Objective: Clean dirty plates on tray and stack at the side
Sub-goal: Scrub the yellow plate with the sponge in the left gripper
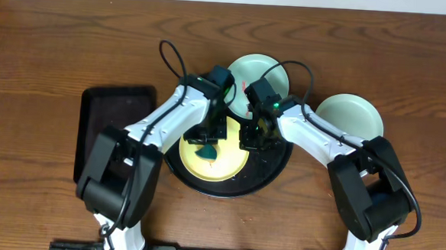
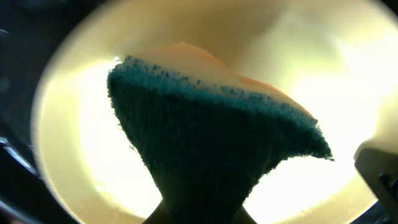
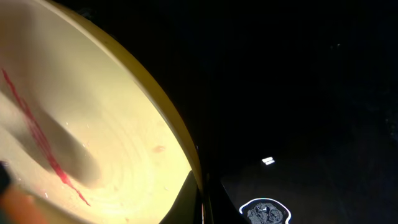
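A pale yellow plate (image 1: pixel 225 165) lies on the round black tray (image 1: pixel 273 167). My left gripper (image 1: pixel 207 139) is shut on a teal sponge (image 1: pixel 206 150) and holds it on the plate's middle. In the left wrist view the sponge (image 2: pixel 211 149) covers much of the plate (image 2: pixel 323 74), with the jaws (image 2: pixel 199 214) at the bottom edge. My right gripper (image 1: pixel 251 136) is shut on the plate's right rim. The right wrist view shows the jaws (image 3: pixel 202 202) pinching that rim, a red smear (image 3: pixel 37 137) on the plate and the tray (image 3: pixel 298 93) beneath. Two mint plates lie apart: one at the tray's far edge (image 1: pixel 258 73), one on the table to the right (image 1: pixel 349 116).
A smaller rectangular black tray (image 1: pixel 116 127) lies on the wooden table to the left of the round tray. Both arms cross in over the round tray from the front.
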`<action>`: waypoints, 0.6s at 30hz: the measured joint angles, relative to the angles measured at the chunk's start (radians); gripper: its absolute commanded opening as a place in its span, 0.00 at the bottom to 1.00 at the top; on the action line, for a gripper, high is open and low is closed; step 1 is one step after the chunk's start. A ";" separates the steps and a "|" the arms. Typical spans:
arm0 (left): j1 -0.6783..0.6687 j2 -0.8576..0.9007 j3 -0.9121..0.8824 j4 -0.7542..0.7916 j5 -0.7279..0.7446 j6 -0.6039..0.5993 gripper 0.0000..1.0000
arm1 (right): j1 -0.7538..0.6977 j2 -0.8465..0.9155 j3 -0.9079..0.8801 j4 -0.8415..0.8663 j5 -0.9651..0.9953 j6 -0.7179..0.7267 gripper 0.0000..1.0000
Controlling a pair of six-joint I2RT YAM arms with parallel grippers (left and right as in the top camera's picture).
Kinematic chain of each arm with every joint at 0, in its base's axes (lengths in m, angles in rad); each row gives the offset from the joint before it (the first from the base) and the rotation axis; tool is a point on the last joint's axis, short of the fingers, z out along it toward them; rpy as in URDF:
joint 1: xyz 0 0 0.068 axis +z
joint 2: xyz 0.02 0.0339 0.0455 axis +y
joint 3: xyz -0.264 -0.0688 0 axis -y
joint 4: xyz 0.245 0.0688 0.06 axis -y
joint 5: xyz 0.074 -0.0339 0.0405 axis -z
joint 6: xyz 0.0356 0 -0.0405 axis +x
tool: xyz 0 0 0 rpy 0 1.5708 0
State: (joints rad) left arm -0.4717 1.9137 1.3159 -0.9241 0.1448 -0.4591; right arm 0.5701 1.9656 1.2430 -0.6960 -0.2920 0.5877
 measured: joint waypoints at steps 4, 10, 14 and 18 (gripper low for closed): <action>-0.014 0.007 -0.033 -0.002 0.014 0.000 0.07 | 0.000 0.000 0.000 0.000 0.000 -0.004 0.01; -0.014 0.008 -0.078 -0.003 0.023 0.000 0.07 | 0.000 0.001 0.000 0.001 0.000 -0.007 0.01; -0.014 0.008 -0.091 -0.002 0.069 0.018 0.07 | 0.000 0.001 0.000 0.001 0.000 -0.008 0.01; -0.014 0.008 -0.100 0.031 0.145 0.074 0.08 | 0.000 0.001 0.000 0.002 0.000 -0.008 0.01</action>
State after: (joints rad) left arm -0.4854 1.9221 1.2160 -0.8936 0.2897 -0.3855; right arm 0.5701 1.9663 1.2430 -0.6945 -0.2924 0.5800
